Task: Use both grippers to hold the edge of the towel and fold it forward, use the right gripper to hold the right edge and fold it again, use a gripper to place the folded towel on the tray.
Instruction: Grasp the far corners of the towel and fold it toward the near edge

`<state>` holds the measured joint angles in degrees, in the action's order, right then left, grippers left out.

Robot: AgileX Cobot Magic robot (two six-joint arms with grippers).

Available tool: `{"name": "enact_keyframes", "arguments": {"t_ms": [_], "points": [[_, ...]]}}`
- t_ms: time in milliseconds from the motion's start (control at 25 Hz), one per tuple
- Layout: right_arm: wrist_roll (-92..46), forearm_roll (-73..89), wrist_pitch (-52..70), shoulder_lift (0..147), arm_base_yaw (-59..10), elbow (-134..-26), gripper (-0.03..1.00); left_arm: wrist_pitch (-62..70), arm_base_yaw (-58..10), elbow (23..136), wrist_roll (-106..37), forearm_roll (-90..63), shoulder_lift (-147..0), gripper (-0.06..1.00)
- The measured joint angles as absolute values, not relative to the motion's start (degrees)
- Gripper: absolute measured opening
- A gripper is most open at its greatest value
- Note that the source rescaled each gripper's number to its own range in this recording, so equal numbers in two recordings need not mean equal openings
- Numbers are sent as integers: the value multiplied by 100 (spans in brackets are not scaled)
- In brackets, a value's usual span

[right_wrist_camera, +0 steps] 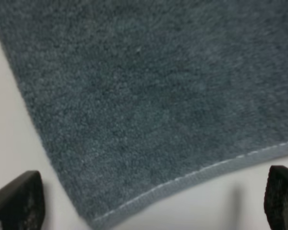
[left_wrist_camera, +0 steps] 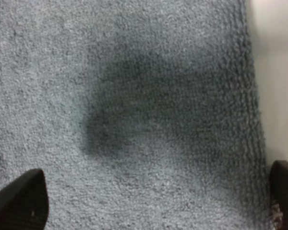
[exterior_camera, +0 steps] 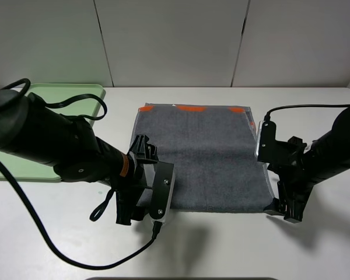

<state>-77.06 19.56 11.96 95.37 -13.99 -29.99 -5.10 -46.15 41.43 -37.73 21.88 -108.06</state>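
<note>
The dark grey towel (exterior_camera: 198, 157) lies spread flat on the white table, with orange stripes along its far end. My left gripper (exterior_camera: 141, 211) hangs open over the towel's near left corner. In the left wrist view its black fingertips (left_wrist_camera: 19, 201) straddle the terry cloth (left_wrist_camera: 149, 110) with nothing gripped. My right gripper (exterior_camera: 283, 209) is open at the near right corner. Its wrist view shows the towel's pale-stitched near edge (right_wrist_camera: 192, 177) running between the wide-apart fingertips (right_wrist_camera: 17, 201), which stand off the cloth. The pale green tray (exterior_camera: 58, 93) sits at the far left, partly behind the left arm.
A black cable (exterior_camera: 46, 233) loops across the table in front of the left arm. Another cable (exterior_camera: 303, 107) trails from the right arm. White wall panels stand behind the table. Bare table (exterior_camera: 233, 245) lies in front of the towel.
</note>
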Motion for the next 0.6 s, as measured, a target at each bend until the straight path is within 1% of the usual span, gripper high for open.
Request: {"name": "enact_keyframes", "arguments": {"t_ms": [240,480,600], "points": [[-7706,1996,1138,9954,-1399,-3032,100,-535,-4615,4143,-3773,2188,-10806,91],[-7706,2032,1162,10042,-1399,-3058,100,-553,-4615,4143,-3773,2188,-10806,91],[-7700,2053,1150,10049,-1399,-3058,100,-553,-4615,4143,-3773,2188,-10810,89]]}}
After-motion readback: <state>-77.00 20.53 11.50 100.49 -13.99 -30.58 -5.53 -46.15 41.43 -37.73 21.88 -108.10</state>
